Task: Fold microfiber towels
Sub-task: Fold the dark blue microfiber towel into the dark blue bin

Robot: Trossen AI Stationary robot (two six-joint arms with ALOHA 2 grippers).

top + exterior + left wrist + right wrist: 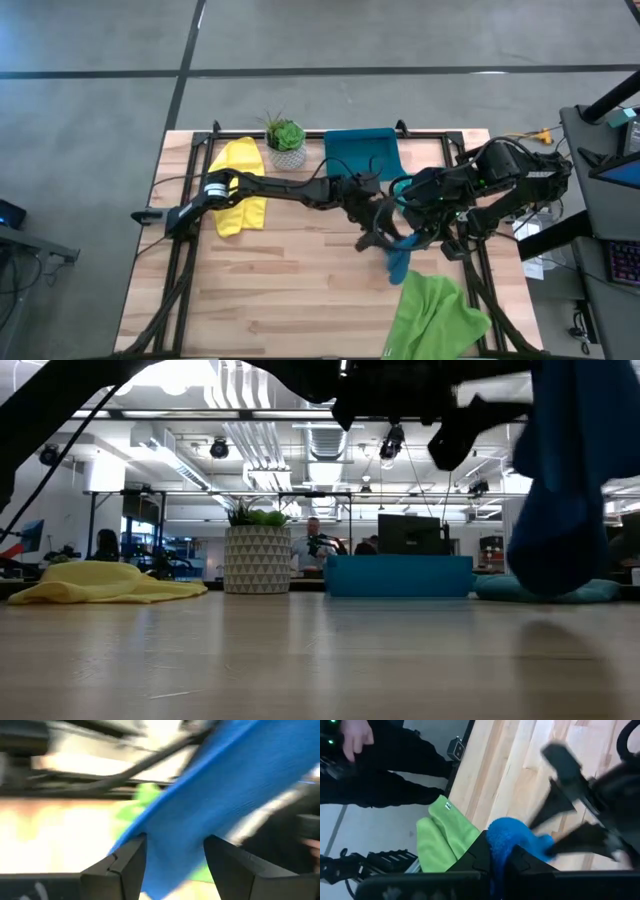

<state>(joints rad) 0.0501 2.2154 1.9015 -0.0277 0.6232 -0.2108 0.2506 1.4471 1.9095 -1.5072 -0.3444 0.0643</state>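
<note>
Above the tabletop [300, 270], the right end effector [496, 851] clenches the blue towel [399, 262] while the left end effector [175, 855], fingers spread, straddles it.

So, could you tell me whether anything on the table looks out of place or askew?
Yes. The light green towel lies rumpled at the table's near edge, apparently hanging partly over it. The yellow towel sits crumpled beside the potted plant. The blue towel hangs bunched from the right gripper, clear of the table.
</note>
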